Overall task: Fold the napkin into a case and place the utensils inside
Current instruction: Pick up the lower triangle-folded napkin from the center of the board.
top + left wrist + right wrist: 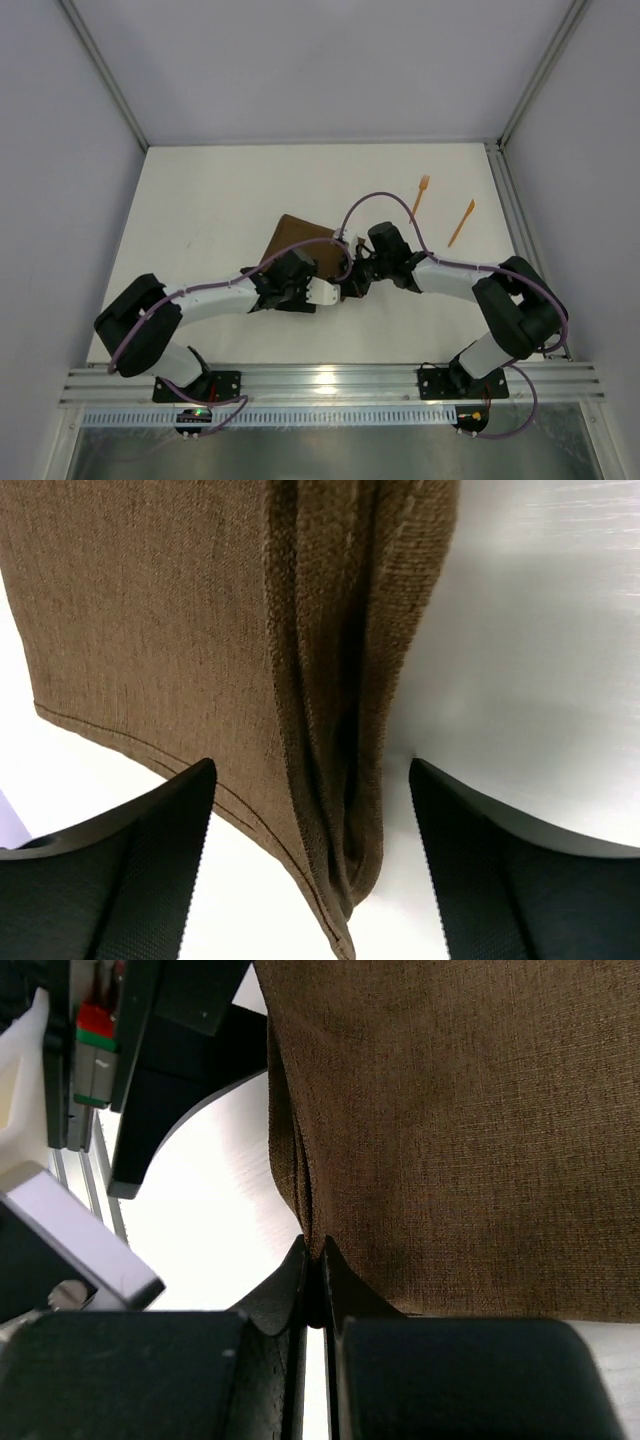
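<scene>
Left fingers [140,860] gape astride the napkin [150,610]; right fingers [280,1300] seemingly pinch its edge.

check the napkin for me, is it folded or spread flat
Folded. The left wrist view shows the napkin doubled over, with several layers stacked along one edge.

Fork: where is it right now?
Top view: the fork lies far right on the table, beyond and right of the napkin, just left of the pointed utensil.
</scene>
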`<state>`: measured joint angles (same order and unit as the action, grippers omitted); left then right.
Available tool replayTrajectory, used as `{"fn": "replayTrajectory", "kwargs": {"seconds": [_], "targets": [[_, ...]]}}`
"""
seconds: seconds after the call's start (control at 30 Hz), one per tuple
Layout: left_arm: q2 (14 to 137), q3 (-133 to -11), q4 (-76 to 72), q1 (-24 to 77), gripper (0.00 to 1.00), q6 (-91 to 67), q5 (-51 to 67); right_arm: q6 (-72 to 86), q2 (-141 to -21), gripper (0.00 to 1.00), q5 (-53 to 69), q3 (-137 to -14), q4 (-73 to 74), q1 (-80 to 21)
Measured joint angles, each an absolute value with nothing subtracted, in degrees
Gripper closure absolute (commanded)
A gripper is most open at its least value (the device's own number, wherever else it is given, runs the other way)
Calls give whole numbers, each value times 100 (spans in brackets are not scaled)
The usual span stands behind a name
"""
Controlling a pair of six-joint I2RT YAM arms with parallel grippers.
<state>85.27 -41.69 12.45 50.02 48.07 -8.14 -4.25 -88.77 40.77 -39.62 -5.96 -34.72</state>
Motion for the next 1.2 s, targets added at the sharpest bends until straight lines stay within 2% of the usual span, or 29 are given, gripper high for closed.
{"fn": "replayTrajectory", "kwargs": {"seconds": [0.07, 0.1, 0.17, 0.3, 0.37, 0.53, 0.6, 0.63, 0.67, 0.97, 1.2], "targets": [[8525, -4132, 1197, 4998, 26, 4757, -902, -388, -8877, 97, 4115, -3953, -602, -3450], [8512, -4095, 1186, 4991, 33, 4727, -928, -379, -8877, 97, 4123, -3951, -600, -3441], [8462, -4016, 1190, 4952, 39, 4689, -945, -368, -8875, 97, 4132, -3935, -598, -3422], [8350, -3852, 1249, 4678, 58, 4746, -943, -368, -8862, 97, 4130, -3841, -561, -3358], [8340, -3822, 1260, 4497, 63, 4829, -934, -366, -8829, 97, 4125, -3789, -530, -3330], [8342, -3817, 1273, 4058, 65, 5030, -882, -349, -8735, 97, 4119, -3752, -489, -3308], [8342, -3817, 1293, 3990, 77, 5087, -829, -349, -8731, 97, 4119, -3752, -478, -3299], [8342, -3817, 1319, 3981, 93, 5116, -792, -351, -8731, 97, 4119, -3750, -464, -3297], [8342, -3817, 1358, 3979, 100, 5116, -760, -351, -8731, 97, 4121, -3750, -451, -3286], [8272, -4353, 2633, 3955, 100, 5210, -287, -237, -8482, 97, 4106, -3750, -143, -3234], [7872, -5041, 4285, 3986, 100, 4716, 307, 213, -7520, 97, 4230, -3439, 222, -3433]]}}
